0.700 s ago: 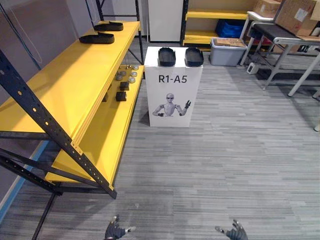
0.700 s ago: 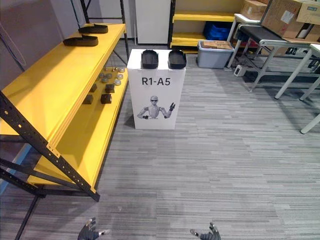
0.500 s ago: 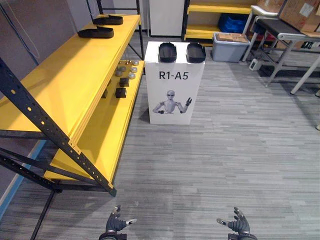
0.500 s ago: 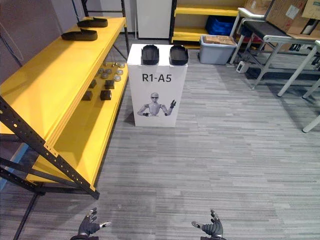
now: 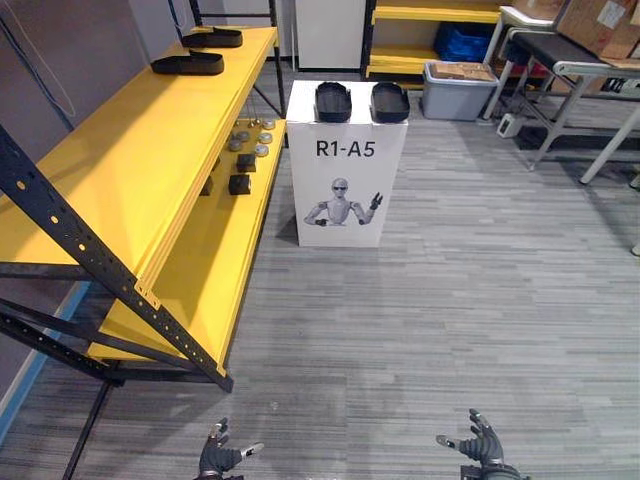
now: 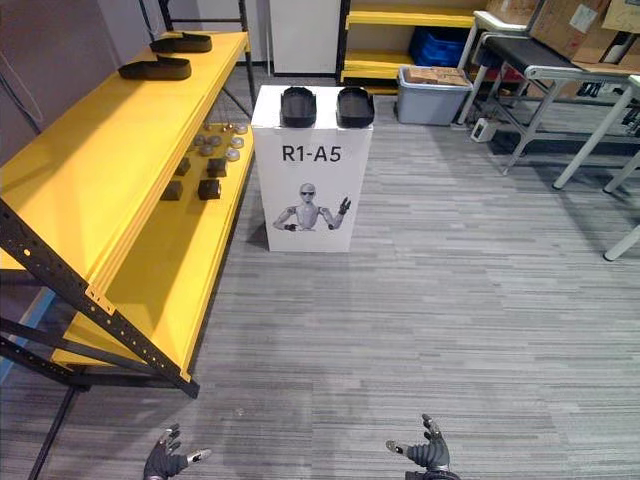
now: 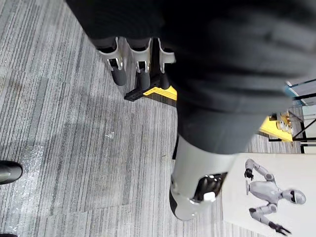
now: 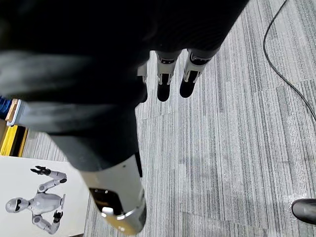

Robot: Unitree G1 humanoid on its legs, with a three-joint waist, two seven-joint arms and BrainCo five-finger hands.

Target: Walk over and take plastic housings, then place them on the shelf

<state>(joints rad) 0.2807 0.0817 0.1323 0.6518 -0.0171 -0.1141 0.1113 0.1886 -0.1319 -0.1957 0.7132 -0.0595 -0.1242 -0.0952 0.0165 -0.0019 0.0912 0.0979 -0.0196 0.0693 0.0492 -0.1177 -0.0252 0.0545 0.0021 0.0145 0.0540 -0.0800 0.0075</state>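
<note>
Left hand lower, several housings lengthwise away

Four housings — two on the one box, two on the near shelf. Two yellow shelves in all, counting the far shelf. Four blocks; some discs, too small to count. One bin, one crate — and two hands: left robot hand, right robot hand.

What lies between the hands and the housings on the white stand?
Bare grey floor, in the left eye view, from the left hand and right hand to the white stand bearing the two plastic housings.
</note>
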